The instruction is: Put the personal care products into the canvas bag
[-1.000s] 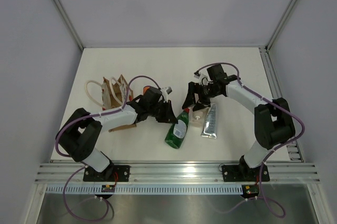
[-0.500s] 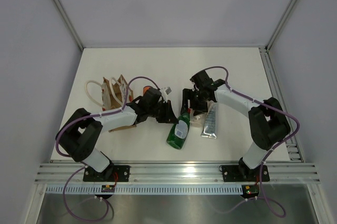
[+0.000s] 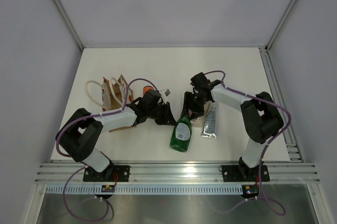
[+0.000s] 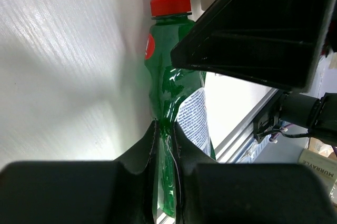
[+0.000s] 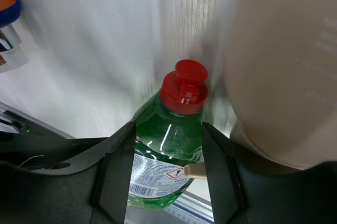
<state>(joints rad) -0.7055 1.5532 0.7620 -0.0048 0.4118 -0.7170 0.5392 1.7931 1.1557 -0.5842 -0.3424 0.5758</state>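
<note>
Plainly outside the canvas bag (image 3: 113, 93): green bottle (image 3: 182, 132), beige bottle (image 5: 284, 66), tube (image 3: 209, 123).

We find free table (image 3: 174, 66) at 12 o'clock | centre crowded: green bottle (image 3: 182, 132), beige bottle (image 5: 284, 66), squeeze tube (image 3: 209, 122) | canvas bag (image 3: 112, 93) blocks 9 o'clock

Walls (image 3: 168, 8): plain pale grey panels, left, far and right.
Counter (image 3: 231, 71): white, faint wood grain.
Frame: aluminium posts (image 3: 60, 8) at far corners; slotted rail (image 3: 174, 171) along near edge.
Light: soft, even.
</note>
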